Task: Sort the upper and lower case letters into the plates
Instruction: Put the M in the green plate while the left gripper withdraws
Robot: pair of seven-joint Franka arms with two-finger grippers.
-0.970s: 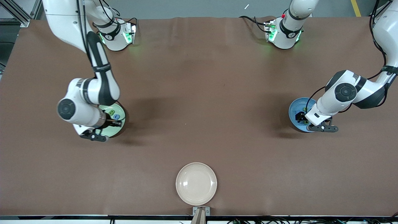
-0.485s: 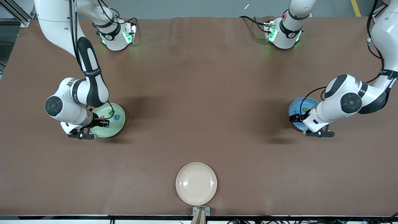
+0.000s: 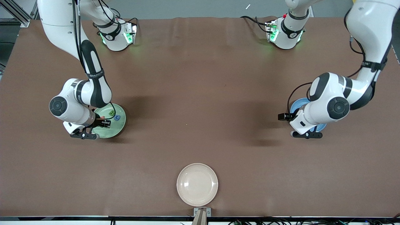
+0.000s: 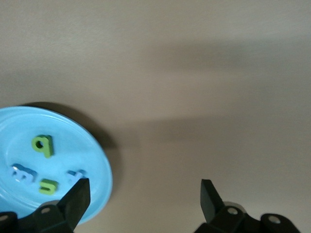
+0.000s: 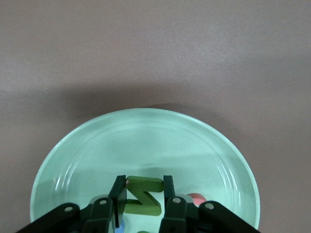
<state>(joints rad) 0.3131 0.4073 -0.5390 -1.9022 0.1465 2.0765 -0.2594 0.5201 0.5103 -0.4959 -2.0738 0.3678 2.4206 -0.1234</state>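
My right gripper (image 3: 104, 123) is low over the pale green plate (image 3: 116, 128), shut on a green Z-shaped letter (image 5: 142, 194). In the right wrist view the plate (image 5: 146, 141) also holds a pink letter (image 5: 197, 198). The front view shows a green letter (image 3: 111, 112) and a blue letter (image 3: 117, 117) on it. My left gripper (image 3: 282, 116) is open and empty over the bare table beside the bright blue plate (image 3: 296, 106). That plate (image 4: 73, 141) holds a green q (image 4: 43, 144), a blue m (image 4: 22, 174), a green s (image 4: 48, 185) and a small blue letter (image 4: 75, 174).
A cream-beige plate (image 3: 197, 184) sits bare near the table's front edge, at the middle. The two arm bases stand along the edge farthest from the front camera. The left arm's wrist covers much of the blue plate in the front view.
My left gripper has moved off the blue plate toward the table's middle. My right gripper shifted a little toward the right arm's end of the table, still over the green plate.
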